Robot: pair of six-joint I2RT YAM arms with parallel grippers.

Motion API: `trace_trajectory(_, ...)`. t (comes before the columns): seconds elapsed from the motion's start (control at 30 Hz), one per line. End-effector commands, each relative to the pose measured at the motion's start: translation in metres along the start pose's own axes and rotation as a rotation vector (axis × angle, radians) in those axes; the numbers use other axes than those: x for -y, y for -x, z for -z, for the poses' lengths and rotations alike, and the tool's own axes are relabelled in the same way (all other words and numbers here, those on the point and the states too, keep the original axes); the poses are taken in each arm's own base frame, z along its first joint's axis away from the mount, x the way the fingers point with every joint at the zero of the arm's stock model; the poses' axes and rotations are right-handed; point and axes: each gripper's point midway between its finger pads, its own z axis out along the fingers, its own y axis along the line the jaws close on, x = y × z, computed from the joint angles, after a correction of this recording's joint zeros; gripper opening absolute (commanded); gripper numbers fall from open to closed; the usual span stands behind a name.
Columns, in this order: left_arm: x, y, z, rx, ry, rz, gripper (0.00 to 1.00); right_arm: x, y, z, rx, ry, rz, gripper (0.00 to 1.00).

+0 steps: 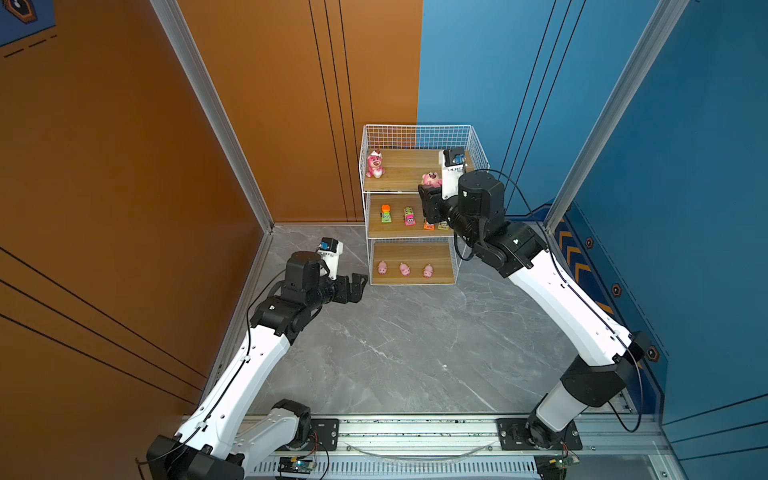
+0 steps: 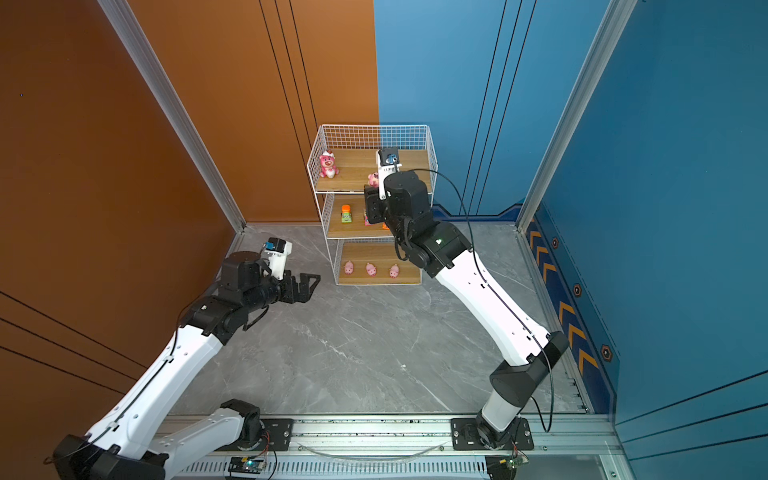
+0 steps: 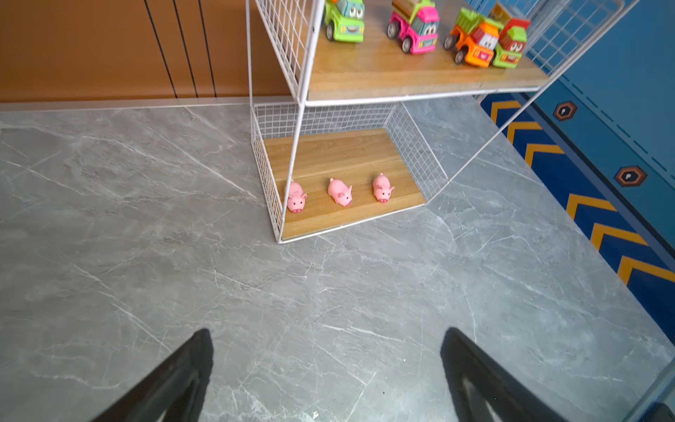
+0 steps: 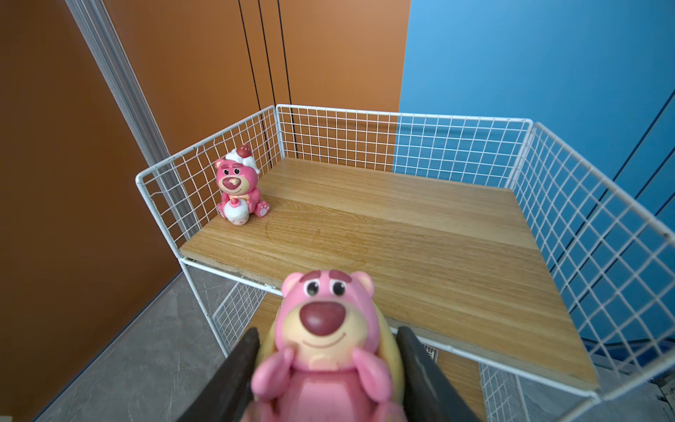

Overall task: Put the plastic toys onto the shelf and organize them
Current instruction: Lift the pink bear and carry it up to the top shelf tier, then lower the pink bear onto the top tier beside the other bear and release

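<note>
**Pink bear at top tier: placement pending, hazards listed**

1. Bear: gripped by the right claw, fingers pressed on both sides of its tan base. It sits at the front edge of the shelf, top tier, right of centre. Whether the base touches the board cannot be told.
2. Capped bear: upright on the top tier, left side, just beside the mesh.
3. 4 trucks: middle tier, in a row, with the 2 rightmost close together.
4. 3 pigs: bottom tier, in a row near the front, set apart.
5. Left claw: spread wide and empty, above the worktop just left of the bottom tier.

Status, judged: this looks like the last toy to place, since the rest are shelved by kind.

Hazards:
- If the bear is let go with its base only partly over the board, it would tip forward off the edge onto the worktop.
- If it is released tilted or from a height, the round base may rock and the bear may fall over.
- Reaching further in risks the wrist catching the right mesh, which would shake the rack and could roll the trucks.
- Fingers dragging on the base as they withdraw could pull the bear back out.
</note>
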Motion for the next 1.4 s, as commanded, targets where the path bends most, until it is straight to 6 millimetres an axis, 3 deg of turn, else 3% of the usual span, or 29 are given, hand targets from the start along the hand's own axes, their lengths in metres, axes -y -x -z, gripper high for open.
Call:
trace_trajectory(0.0, 0.015, -0.002, 0.001, 0.020, -0.073, -0.049, 0.98, 0.001, 0.021, 0.005, 0.043, 0.011, -0.005, 0.43)
trace_trajectory(0.23, 0.021, -0.006, -0.004, 0.006, -0.106, -0.046, 0.98, 0.004, 0.030, 0.000, 0.062, -0.026, 0.001, 0.44)
trace_trajectory(0.27, 0.022, -0.007, -0.005, 0.002, -0.112, -0.043, 0.98, 0.020, 0.032, -0.005, 0.065, -0.062, -0.005, 0.44)
trace_trajectory(0.3, 0.024, -0.007, -0.006, -0.002, -0.117, -0.043, 0.98, 0.023, 0.032, -0.006, 0.067, -0.069, -0.008, 0.44)
trace_trajectory(0.73, 0.029, -0.012, -0.010, -0.025, -0.135, -0.039, 0.98, 0.035, 0.038, -0.035, 0.079, -0.108, -0.031, 0.45)
trace_trajectory(1.07, 0.032, -0.014, -0.011, -0.031, -0.144, -0.040, 0.98, 0.046, 0.023, -0.065, 0.052, -0.139, -0.059, 0.45)
trace_trajectory(1.37, 0.032, -0.016, -0.013, -0.039, -0.142, -0.040, 0.98, 0.052, 0.016, -0.080, 0.046, -0.170, -0.059, 0.46)
